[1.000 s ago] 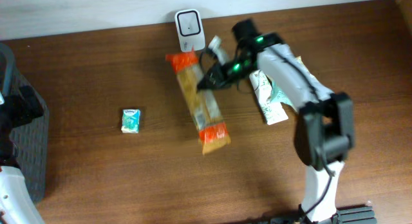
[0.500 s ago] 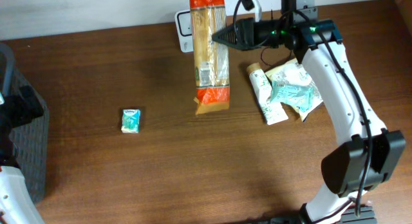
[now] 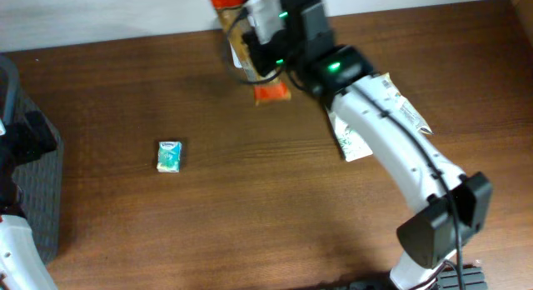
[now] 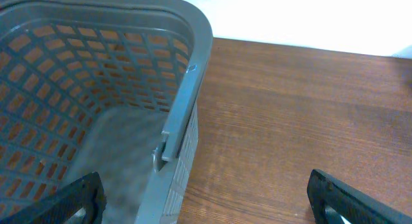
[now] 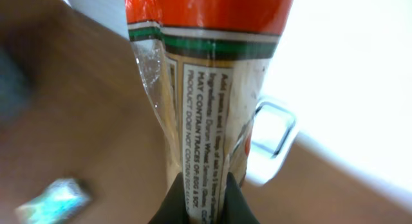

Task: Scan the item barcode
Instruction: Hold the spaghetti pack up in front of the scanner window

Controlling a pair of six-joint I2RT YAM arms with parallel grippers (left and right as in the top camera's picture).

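A: While the right claw (image 5: pixel 201 199) is pinched shut on a thin fold of the long clear pasta packet with orange ends (image 5: pixel 206 89), what risks are listed?

B: Item one, slip. The hold is narrow and the packet is long. It is held lifted over the white plastic barcode scanner (image 5: pixel 271 129) at the table's far edge, so a swing could drop it. Item two, by my judgement: the barcode may miss the scanner window and give no read.

A: Surface and room?

B: Dark brown wooden table (image 3: pixel 250 207), pale wall behind. Small teal tissue pack (image 3: pixel 169 156), well apart. Green-and-white pouch (image 3: pixel 356 140), partly under the arm. Left claw (image 4: pixel 209 201) wide open and empty, beside the grey lattice plastic basket (image 4: pixel 96 89).
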